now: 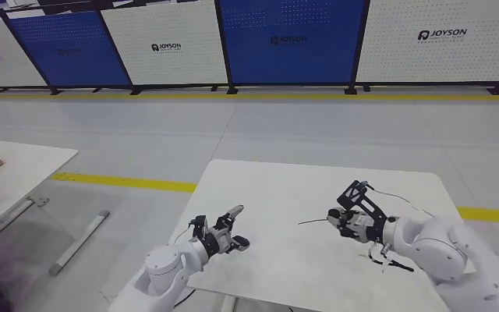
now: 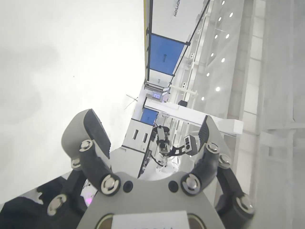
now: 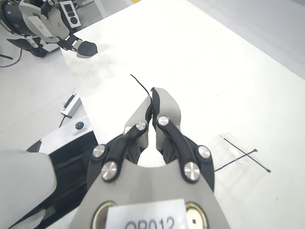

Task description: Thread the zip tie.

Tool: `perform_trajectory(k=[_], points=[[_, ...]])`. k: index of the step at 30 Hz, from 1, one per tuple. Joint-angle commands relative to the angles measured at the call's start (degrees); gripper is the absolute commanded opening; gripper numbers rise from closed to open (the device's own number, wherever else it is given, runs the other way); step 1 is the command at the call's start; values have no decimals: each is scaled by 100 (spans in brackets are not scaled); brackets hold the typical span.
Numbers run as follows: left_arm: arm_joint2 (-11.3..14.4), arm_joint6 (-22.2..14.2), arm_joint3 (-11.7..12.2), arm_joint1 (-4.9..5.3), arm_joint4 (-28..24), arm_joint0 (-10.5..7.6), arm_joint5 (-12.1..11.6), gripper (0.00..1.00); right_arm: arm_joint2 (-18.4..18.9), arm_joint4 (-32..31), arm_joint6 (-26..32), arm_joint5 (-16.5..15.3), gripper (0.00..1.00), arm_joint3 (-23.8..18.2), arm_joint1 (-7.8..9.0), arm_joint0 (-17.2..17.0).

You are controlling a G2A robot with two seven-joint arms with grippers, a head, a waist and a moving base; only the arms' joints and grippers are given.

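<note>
Left arm [image 1: 168, 269] comes in from the near-left, elbow bent, wrist rolled so the left claw [image 1: 239, 226] lies on its side. Fingers spread wide, nothing between them; black pads [image 2: 96, 125] face each other across the gap. It sits at the near-left edge of the worktop [image 1: 312, 187], aimed roughly at the other arm. Right arm [image 1: 433, 246] comes in from the near-right, forearm well above the worktop. Right claw [image 3: 151, 96] points back toward the left one, well apart from it. Its fingers are pressed together, pinching a thin black zip tie [image 3: 139, 83] whose free end sticks out past the tips.
</note>
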Motion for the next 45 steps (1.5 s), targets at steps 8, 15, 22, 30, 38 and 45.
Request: perform_trajectory(k=[8,15,22,30,38,45], points=[[195,684,-30,181,-201,-320,0,100,-108,167,-23,0,0,183,-37,135],[339,693,-7,163,-395,-320,0,100,-137,-241,-163,71,0,62,-42,92],[874,941,-76,343,-1547,-580,0,100,-680,-1550,-30,441,0,-450,-205,419],[1643,1712,-44,748,-2781,-1114,0,100,-1271,-1923,273,983,0,-215,-507,1003],[1643,1712,-44,748,-2781,-1114,0,100,-1271,-1923,273,983,0,-215,-507,1003],[1740,1945,0,651,-3334,-1318,0,100,-1484,-2856,-10,492,0,-473,-547,979]])
